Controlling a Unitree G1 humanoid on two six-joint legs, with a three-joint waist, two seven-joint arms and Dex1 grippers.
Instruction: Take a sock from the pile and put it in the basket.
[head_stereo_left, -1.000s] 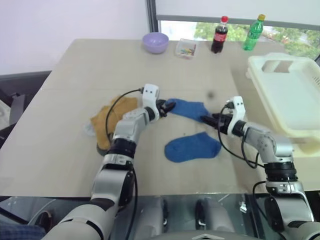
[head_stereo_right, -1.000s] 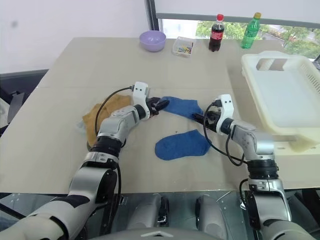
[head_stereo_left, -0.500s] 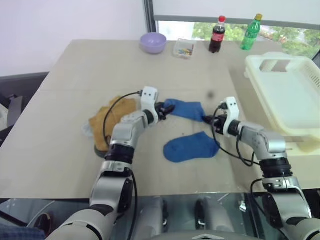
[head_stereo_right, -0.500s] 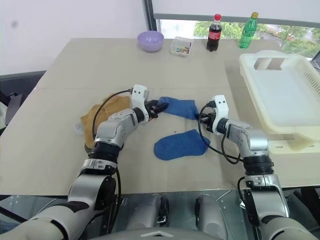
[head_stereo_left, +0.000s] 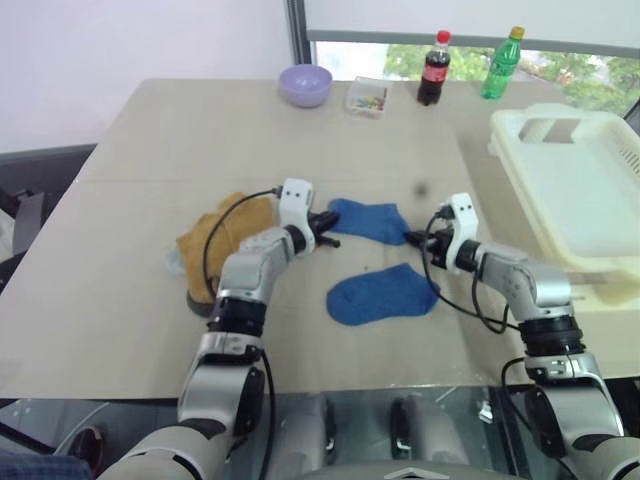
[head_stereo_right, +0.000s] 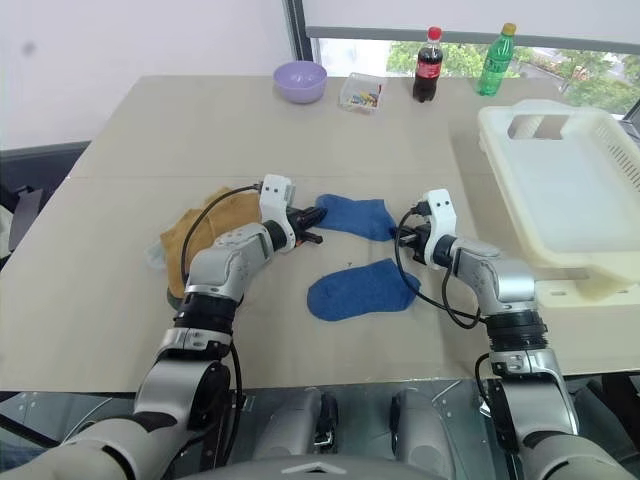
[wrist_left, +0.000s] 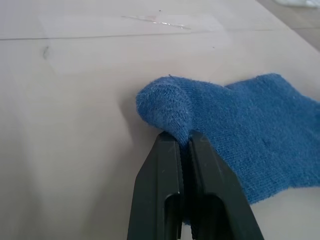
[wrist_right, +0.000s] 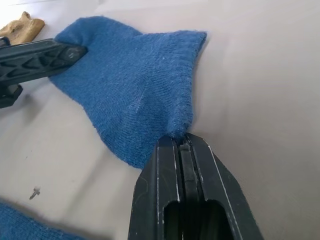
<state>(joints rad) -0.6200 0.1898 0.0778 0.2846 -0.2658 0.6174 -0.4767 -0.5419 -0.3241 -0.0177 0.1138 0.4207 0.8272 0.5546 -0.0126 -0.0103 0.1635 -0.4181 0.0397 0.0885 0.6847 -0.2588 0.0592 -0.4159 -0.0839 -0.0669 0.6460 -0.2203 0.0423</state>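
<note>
Both grippers pinch 1 blue sock (head_stereo_left: 372, 219) lying on the table (head_stereo_left: 150, 150): the left gripper (head_stereo_left: 327, 220) is closed on its toe end, the right gripper (head_stereo_left: 418, 238) closed on its cuff edge. A second blue sock (head_stereo_left: 385, 294) lies nearer; the yellow socks (head_stereo_left: 222, 235) sit beside the left arm. The basket (head_stereo_left: 575, 185) stands at the right. Advisable: lift both ends together, level, and carry nearer, onto the second blue sock, before releasing.

On the table (head_stereo_left: 140, 150): sock (head_stereo_left: 372, 219) at centre; second sock (head_stereo_left: 385, 294) nearer than it, heap (head_stereo_left: 222, 232) left of it, basket (head_stereo_left: 575, 185) right, bowl (head_stereo_left: 307, 84) and bottles (head_stereo_left: 435, 68) far behind.
</note>
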